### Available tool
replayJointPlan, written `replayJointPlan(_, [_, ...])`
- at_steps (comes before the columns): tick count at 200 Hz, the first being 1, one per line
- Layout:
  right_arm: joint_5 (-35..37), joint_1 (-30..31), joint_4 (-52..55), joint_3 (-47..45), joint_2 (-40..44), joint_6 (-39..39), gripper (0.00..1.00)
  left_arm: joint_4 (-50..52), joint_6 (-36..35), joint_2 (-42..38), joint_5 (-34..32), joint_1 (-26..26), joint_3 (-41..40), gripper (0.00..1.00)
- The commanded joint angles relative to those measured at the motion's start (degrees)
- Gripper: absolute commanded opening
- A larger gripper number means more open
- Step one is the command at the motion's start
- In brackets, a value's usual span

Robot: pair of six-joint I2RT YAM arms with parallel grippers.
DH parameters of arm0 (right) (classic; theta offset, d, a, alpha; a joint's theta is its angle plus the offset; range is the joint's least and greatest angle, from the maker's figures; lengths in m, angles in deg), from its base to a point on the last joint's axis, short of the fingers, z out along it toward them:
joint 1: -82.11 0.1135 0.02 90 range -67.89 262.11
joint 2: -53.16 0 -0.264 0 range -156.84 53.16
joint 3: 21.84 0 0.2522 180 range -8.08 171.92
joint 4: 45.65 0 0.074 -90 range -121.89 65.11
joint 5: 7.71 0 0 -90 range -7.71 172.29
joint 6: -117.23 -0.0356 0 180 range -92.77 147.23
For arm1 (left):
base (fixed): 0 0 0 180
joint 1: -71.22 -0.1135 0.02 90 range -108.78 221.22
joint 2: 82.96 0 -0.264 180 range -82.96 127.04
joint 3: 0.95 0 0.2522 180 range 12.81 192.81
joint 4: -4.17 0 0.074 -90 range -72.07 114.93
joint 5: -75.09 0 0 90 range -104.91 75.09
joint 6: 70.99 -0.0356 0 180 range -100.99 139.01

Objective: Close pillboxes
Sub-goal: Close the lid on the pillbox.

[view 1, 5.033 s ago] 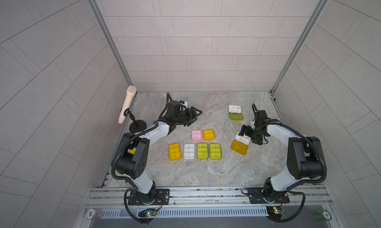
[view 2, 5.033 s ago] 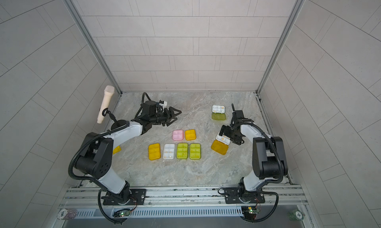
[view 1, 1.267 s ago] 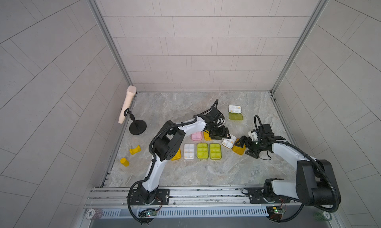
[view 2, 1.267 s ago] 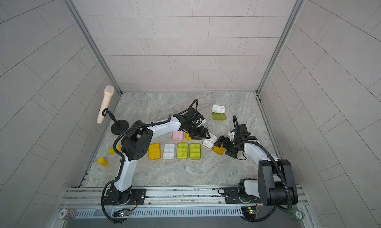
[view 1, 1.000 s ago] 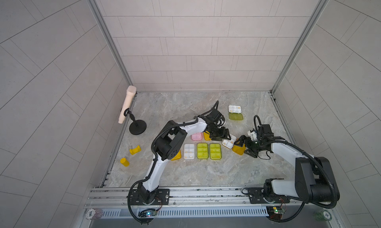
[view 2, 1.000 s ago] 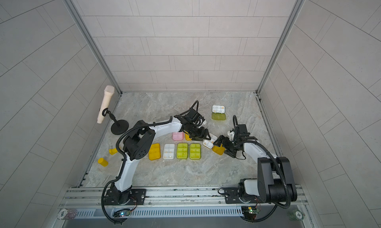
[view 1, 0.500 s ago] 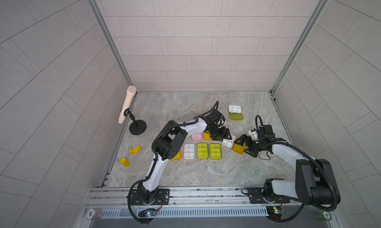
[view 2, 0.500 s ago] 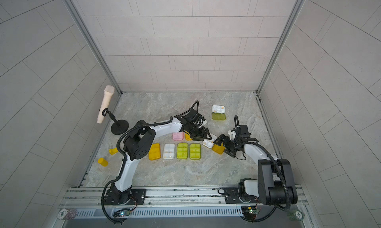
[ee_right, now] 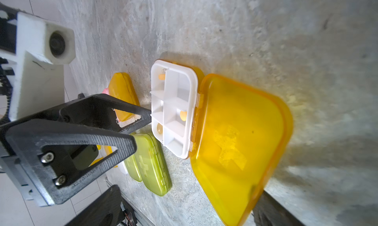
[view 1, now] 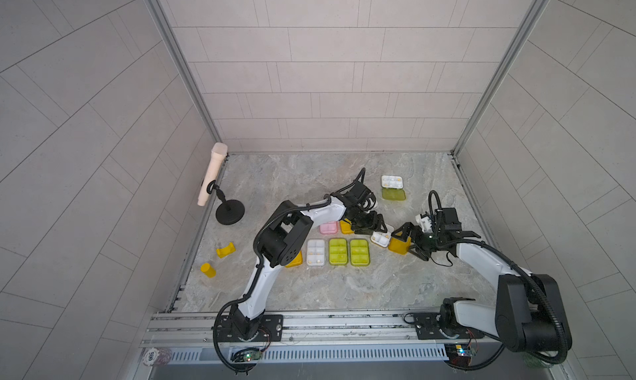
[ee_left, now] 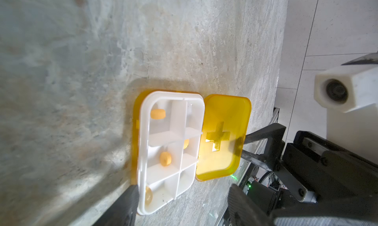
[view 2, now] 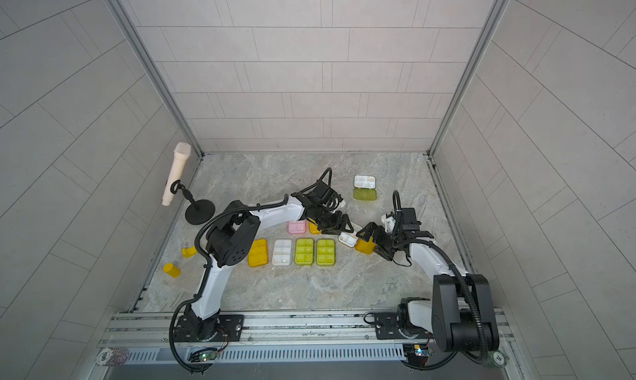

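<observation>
Marble tabletop [view 1: 309, 292]: left arm [view 1: 320, 213], right arm [view 1: 481, 258] stretched low, meeting at open orange pillbox [view 1: 379, 239]; both jaws wide, gripping nothing.

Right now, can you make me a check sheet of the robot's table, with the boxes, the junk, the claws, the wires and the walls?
Surface: marbled tabletop, things scattered on it.
Job's things: six shut pillboxes; orange pillbox open between the arms, lid raised; far yellow-green pillbox open flat.
Clutter: yellow cylinder, yellow curved piece, microphone on stand.
Grippers: left gripper open, fingertip at the orange pillbox's tray; right gripper open, close behind the lid.
Cables: black cable loops on both arms, off the pillboxes.
Surroundings: grey tiled walls; metal rail in front.
</observation>
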Motion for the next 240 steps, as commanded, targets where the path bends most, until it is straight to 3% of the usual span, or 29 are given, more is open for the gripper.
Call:
replayJointPlan(1, [0.0,0.0,0.2,0.9,0.0,0.1,1.0,-0.2,0.1,0.0,0.0,0.6,-0.9,0.74])
replayJointPlan(86, [0.4,1.0,0.7,7.1,-1.3,-0.7,1.0,-2.2,0.5,-4.7,0.1,-1.8,-2.9,0.74])
replayJointPlan(143, [2.9,4.4,1.8,12.6,-5.2,-0.8,1.0,-2.9,0.6,-16.5,-1.4,-8.7,-6.4,0.74])
replayJointPlan(196, [6.9,9.4,1.7,17.2,-10.0,-1.8,0.99,-4.1,0.6,-29.5,-11.9,-15.6,-15.2,0.77])
replayJointPlan(240, [9.1,10.4,5.6,20.7,-13.0,-0.3,0.99,-13.0,5.5,-36.7,-23.5,-16.3,-24.9,0.86])
